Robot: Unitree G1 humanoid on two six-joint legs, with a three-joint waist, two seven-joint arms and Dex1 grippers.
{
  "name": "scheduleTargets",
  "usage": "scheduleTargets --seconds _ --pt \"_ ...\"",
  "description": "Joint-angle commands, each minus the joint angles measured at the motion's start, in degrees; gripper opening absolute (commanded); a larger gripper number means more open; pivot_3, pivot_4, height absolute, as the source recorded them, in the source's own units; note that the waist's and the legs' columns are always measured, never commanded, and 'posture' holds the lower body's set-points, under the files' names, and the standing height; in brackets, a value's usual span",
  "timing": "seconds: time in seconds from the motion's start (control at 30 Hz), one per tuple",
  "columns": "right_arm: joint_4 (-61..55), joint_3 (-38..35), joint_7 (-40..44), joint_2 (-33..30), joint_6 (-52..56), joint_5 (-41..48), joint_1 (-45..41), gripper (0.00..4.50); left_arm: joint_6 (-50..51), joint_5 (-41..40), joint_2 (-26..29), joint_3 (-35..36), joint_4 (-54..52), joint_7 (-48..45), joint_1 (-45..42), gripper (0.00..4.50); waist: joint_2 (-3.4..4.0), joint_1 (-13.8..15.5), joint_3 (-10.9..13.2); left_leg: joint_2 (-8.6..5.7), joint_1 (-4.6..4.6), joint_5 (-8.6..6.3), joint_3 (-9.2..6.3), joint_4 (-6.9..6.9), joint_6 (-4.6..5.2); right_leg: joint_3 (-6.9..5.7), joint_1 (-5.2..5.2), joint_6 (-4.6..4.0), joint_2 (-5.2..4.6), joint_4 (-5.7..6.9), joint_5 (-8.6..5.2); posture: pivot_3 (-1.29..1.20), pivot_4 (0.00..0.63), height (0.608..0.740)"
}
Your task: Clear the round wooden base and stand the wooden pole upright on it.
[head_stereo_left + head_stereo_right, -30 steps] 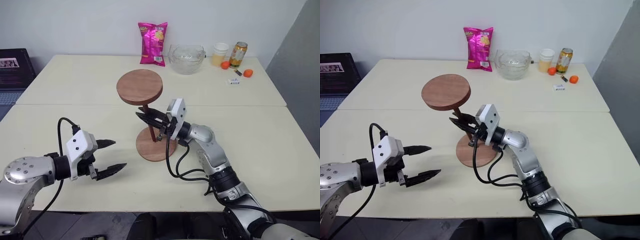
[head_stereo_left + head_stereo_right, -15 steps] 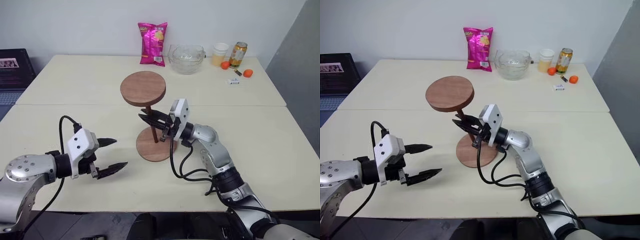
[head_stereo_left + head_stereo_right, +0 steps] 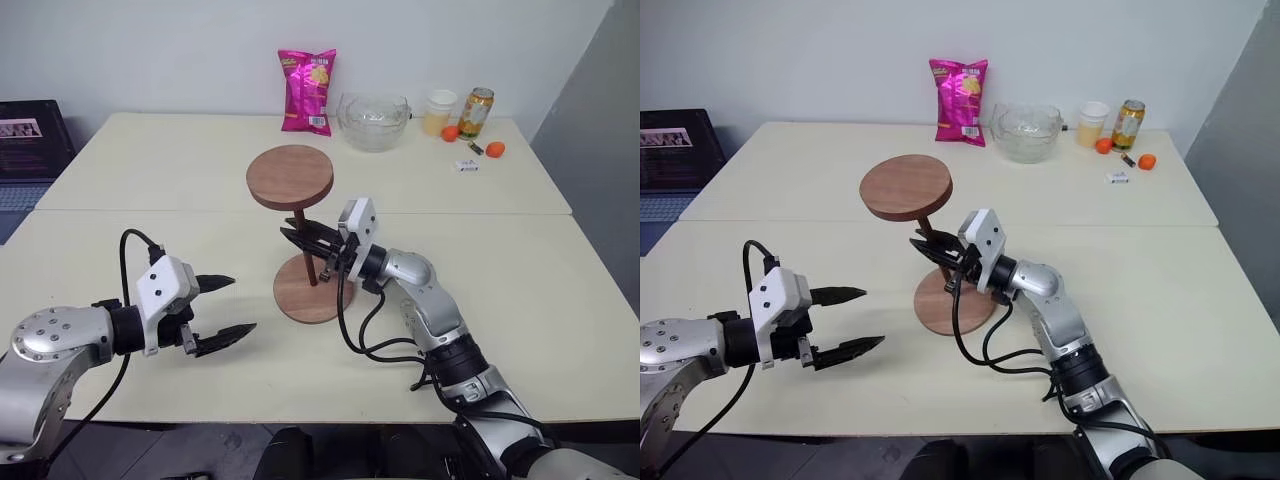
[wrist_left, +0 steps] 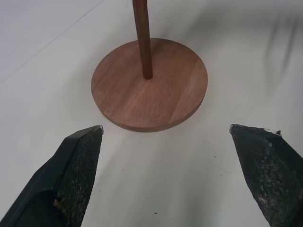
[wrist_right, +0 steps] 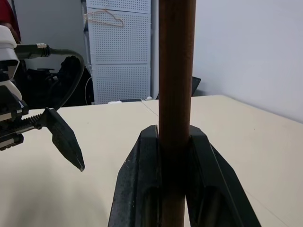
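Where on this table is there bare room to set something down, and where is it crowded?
Bare: the far left of the table, left of the chip bag, and the near right, right of the right gripper. Crowded: the far right, with bowl, cup, can and oranges; and mid-table around the base.

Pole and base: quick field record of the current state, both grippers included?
wooden pole: upright, disc end up, foot at the base's centre
round wooden base: flat on table, nothing else on it
right gripper: shut on the pole's shaft
left gripper: open, off to the base's side, holding nothing
table far edge: chip bag, glass bowl
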Motion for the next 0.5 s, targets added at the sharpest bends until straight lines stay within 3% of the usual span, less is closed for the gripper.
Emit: scheduleTargets --seconds 0.03,0.23,0.5 --pt "5.8 1.4 -0.4 -2.3 2.6 -3.5 2.3 0.25 -0.4 -0.1 1.0 0.5 -0.4 -0.4 -0.6 4.50 0.00 0.0 0.0 0.00 0.03 0.00 0.00 0.00 0.00 0.00 0.03 0.00 0.00 0.00 0.00 0.00 0.150 0.740" --pt "6.4 2.9 2.1 -4.0 1.8 -3.5 4.5 0.25 -0.4 -0.2 0.9 0.3 -0.3 -0.3 -0.9 4.50 0.21 0.2 -0.5 -0.01 0.77 -0.03 0.00 -0.27 0.02 0.00 0.51 -0.04 -0.02 -0.30 -0.04 0.00 0.150 0.740" --pt "9.1 2.9 2.3 -4.8 1.8 -3.7 4.7 0.25 -0.8 0.0 0.7 -0.2 0.6 -0.5 -1.4 4.50 0.15 0.3 -1.0 -0.02 0.80 -0.04 0.00 -0.33 0.03 0.00 0.52 -0.04 -0.04 -0.31 -0.04 0.00 0.150 0.740"
